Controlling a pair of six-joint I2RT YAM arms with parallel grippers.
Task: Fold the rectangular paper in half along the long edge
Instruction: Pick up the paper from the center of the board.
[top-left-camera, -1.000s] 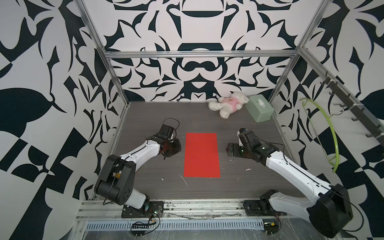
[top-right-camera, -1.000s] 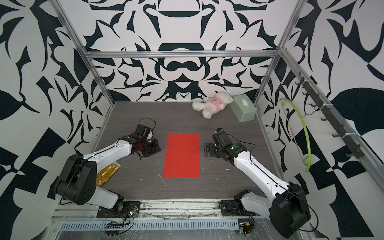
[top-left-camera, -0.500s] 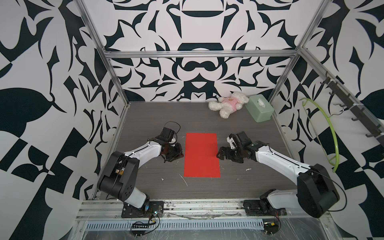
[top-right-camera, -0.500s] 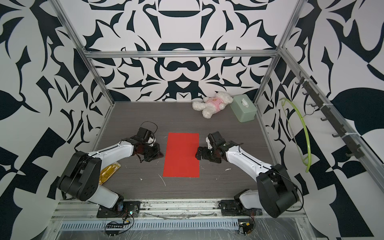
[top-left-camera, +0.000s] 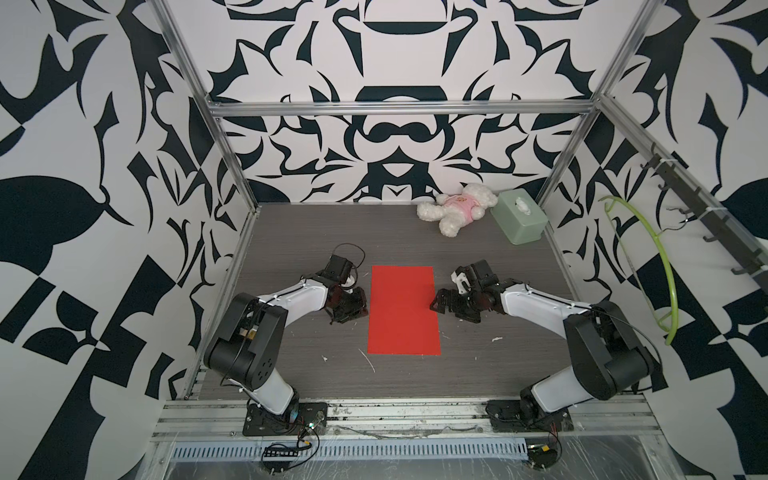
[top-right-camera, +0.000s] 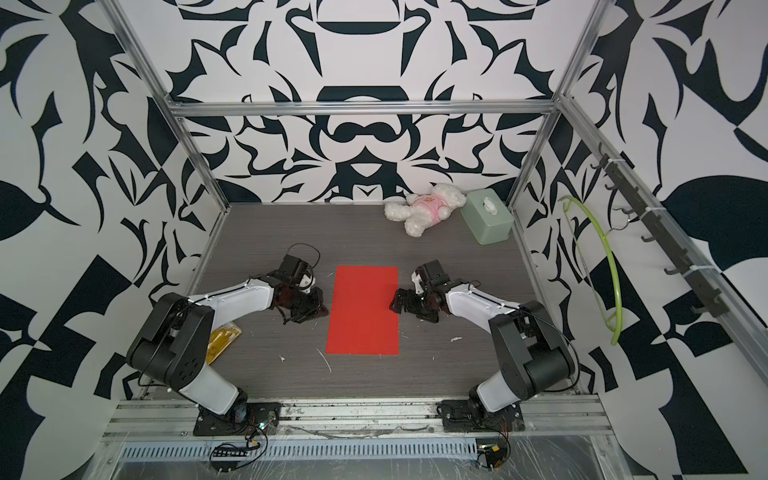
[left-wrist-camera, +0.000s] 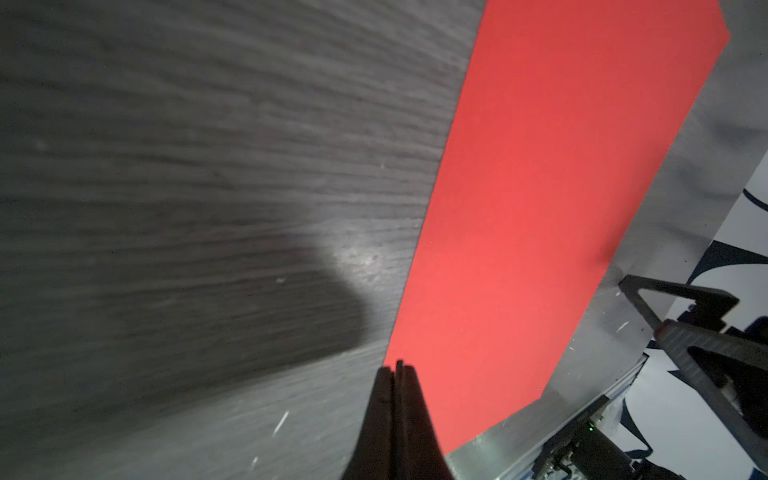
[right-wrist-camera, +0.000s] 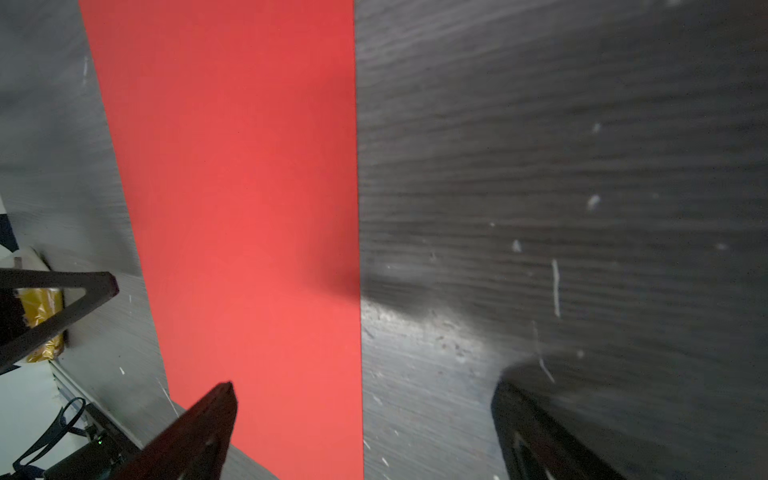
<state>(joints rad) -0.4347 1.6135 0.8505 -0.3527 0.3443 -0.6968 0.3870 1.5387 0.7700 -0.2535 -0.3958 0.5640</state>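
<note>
With the left claw (left-wrist-camera: 397, 368) clenched empty at one long edge of the red paper (top-left-camera: 403, 311) and the right claw (right-wrist-camera: 363, 395) spread astride the other, either could shove the flat paper askew.

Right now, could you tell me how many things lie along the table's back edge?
2: the bear at back right, the box beside it in the corner. Nothing seems hidden.
</note>
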